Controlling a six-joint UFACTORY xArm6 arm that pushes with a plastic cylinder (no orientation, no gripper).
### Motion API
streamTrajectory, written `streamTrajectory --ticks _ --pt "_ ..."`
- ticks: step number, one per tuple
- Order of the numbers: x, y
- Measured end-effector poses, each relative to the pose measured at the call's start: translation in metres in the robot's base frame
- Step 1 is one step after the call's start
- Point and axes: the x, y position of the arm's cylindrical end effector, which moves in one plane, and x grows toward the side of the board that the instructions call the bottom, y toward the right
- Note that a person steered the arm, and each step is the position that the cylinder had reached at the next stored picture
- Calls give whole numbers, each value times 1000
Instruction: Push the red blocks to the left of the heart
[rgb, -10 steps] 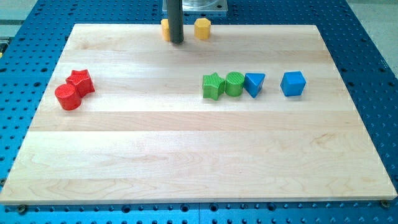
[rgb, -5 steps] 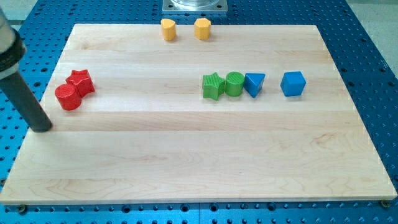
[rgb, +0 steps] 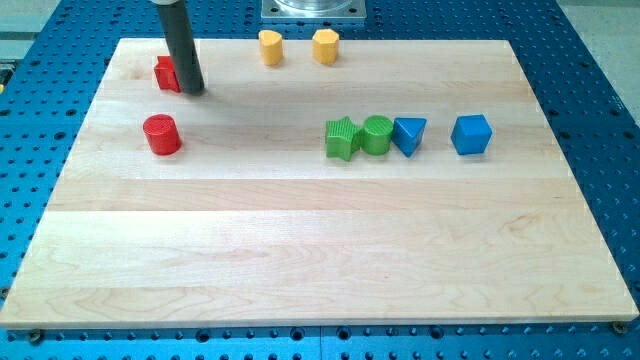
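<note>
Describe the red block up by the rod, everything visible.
The red block lies near the board's top-left corner, partly hidden behind the rod, so its shape cannot be made out; only its left part shows. It looks like matte plastic, lying flat. My tip sits at its right side, seemingly touching it. The red cylinder stands apart from it, toward the view's bottom. The yellow heart is off to its right, near the top edge.

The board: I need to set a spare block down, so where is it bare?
The whole lower half, below the red cylinder and the row from green star to blue cube, is bare. The top-left is crowded: my tip touches the red block.
</note>
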Motion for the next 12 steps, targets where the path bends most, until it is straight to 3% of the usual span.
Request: streamTrajectory --ticks 1,2,3,4,5,6,7,8,9,10,11,12 --pt "38 -18" --pt "27 -62" --pt "-4 -7" --pt "-19 9" --pt "7 -62" --pt "-34 -38" --pt "-65 28" --pt "-39 10" --pt "3 52" --pt "85 58" --pt "113 -26" --pt "74 -38"
